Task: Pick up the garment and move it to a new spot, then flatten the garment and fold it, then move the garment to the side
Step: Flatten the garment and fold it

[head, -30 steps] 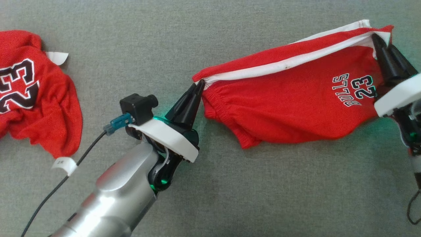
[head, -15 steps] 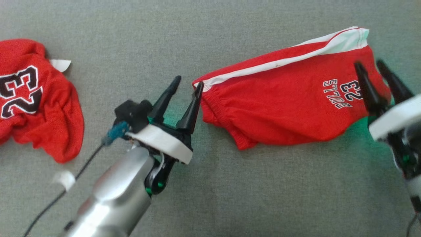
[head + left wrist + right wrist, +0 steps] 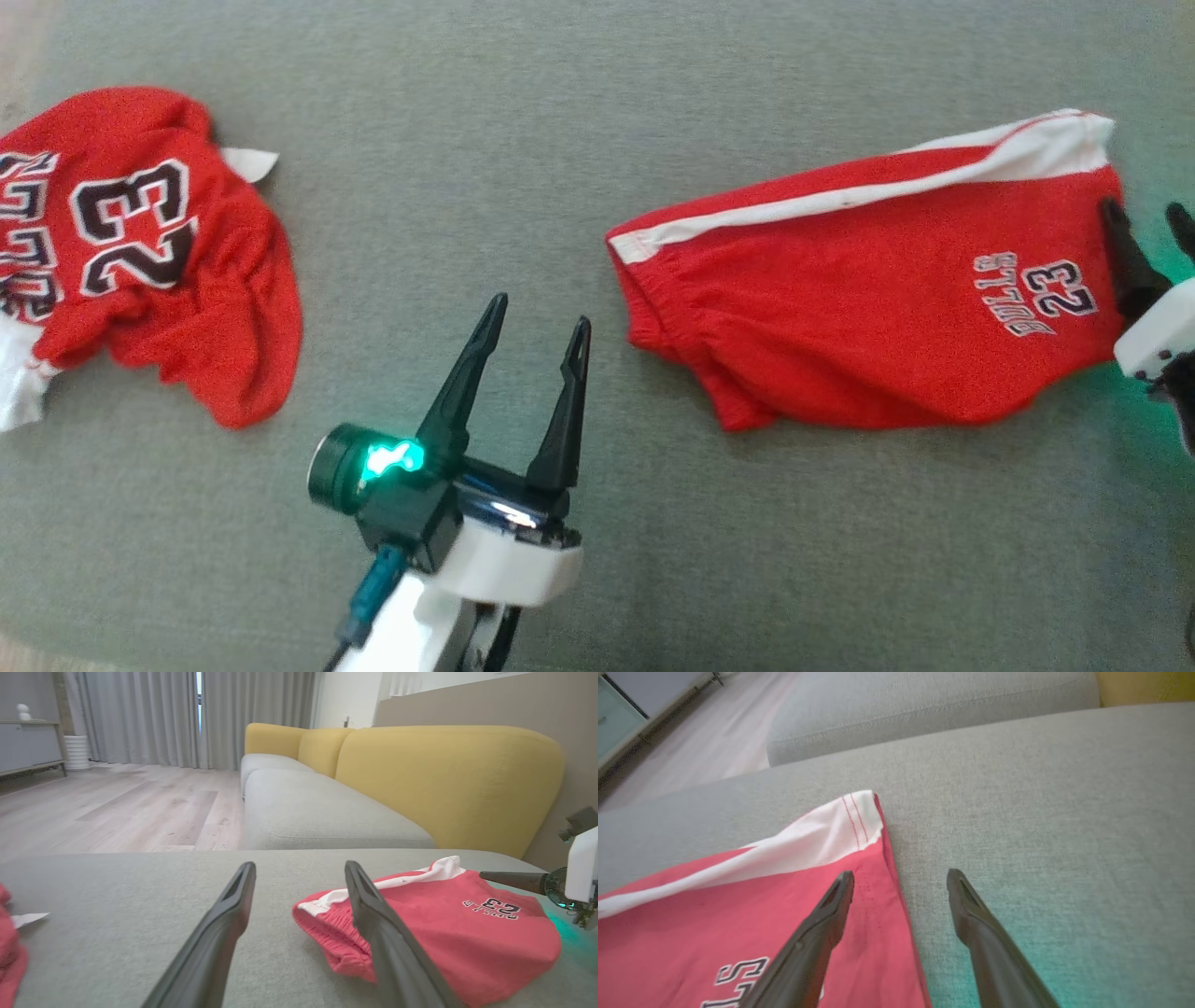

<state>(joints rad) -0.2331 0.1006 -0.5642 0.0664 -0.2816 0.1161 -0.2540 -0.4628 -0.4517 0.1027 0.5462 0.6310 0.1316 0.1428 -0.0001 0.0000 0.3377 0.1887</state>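
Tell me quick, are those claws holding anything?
Left gripper: open, empty, beside the red fabric shorts with a white stripe.
Right gripper: open, empty, over the shorts' edge.

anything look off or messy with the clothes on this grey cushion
The red shorts lie slanted but fairly flat. The red jersey at the left is a crumpled heap.

Grey upholstered cushion [image 3: 560, 140], wide and flat. On the right, lying flat on it, red shorts [image 3: 868, 289] with a white stripe along the far edge. On the left, crumpled, a red jersey [image 3: 168, 271], well apart.
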